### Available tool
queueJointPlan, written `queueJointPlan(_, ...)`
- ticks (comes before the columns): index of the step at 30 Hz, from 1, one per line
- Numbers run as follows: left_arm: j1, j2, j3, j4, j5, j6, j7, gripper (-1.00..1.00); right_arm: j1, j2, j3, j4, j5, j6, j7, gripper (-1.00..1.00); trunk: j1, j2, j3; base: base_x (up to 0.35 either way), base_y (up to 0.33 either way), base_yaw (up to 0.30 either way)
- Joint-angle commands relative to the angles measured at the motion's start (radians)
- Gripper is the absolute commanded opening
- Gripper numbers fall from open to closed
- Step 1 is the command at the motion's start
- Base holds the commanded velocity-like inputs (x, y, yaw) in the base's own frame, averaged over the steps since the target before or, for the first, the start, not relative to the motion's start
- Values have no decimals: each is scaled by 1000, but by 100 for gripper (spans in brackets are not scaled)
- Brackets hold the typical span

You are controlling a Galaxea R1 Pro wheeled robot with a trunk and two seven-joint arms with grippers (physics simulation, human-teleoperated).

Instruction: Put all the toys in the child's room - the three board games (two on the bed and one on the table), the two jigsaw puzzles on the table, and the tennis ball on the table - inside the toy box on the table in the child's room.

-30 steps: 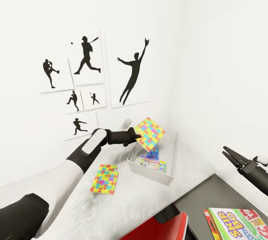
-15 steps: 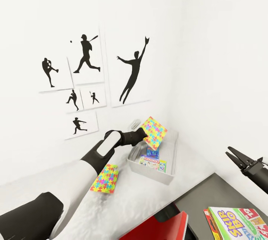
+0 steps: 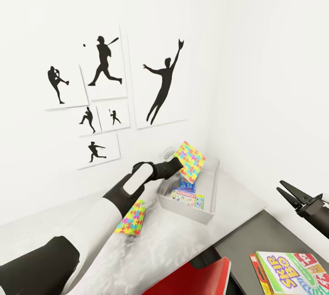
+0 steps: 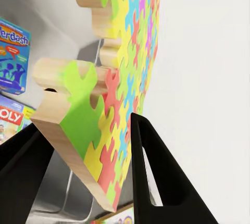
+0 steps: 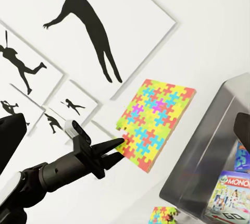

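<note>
The left gripper (image 3: 179, 165) is clamping one jigsaw puzzle (image 3: 190, 161) by its lower edge, holding the sheet tilted in the air above the toy box (image 3: 208, 215). Just below that claw, two board games (image 3: 187, 195) are lying flat inside the box. The second puzzle (image 3: 131, 217) is resting on the table (image 3: 219, 194) beside the left forearm. Off to the right, the right gripper (image 3: 289, 193) is hovering with fingers spread, the SKIP-BO game (image 3: 292, 272) lying beneath it.

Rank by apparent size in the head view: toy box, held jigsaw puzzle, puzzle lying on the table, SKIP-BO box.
1. SKIP-BO box, though nearer the camera and cropped.
2. Toy box.
3. Held jigsaw puzzle.
4. Puzzle on the table, partly hidden by the left arm, so unsure against the held one.
</note>
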Motion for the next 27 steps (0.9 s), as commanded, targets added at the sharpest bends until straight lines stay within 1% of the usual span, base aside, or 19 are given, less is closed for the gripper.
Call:
queueJointPlan(1,-1,0,-12,1,11,-13,9,-100,-1,0,-1,0,1,4,4,100,1,-2,-4,0,0,0)
queueJointPlan(3,-1,0,-19,12,12,-28,9,-100,-1,0,-3,-1,1,4,4,100,1,-2,-7,0,0,0)
queueJointPlan(6,-1,0,-22,70,11,-38,8,-100,-1,0,-7,0,1,4,4,100,1,-2,-12,0,0,0)
queueJointPlan(9,-1,0,-23,108,11,-41,7,-100,-1,0,-7,1,1,4,5,100,1,-2,-17,0,0,0)
queueJointPlan(15,-1,0,-26,121,8,-46,6,-100,-1,0,-6,1,14,1,5,100,1,-2,-27,0,0,0)
queueJointPlan(19,-1,0,-27,121,7,-72,4,-100,-1,0,-2,11,17,-10,2,100,1,-2,-34,0,0,0)
queueJointPlan(23,-1,0,-56,120,6,-86,3,-100,-1,1,5,25,18,-14,1,100,1,-2,-40,0,0,0)
queueJointPlan(25,-1,0,-78,120,7,-99,3,-100,-1,1,6,27,18,-18,1,100,1,-2,-44,0,0,0)
queueJointPlan(27,-1,0,-108,119,8,-108,3,-100,-1,1,5,28,18,-36,3,100,1,-2,-47,0,0,0)
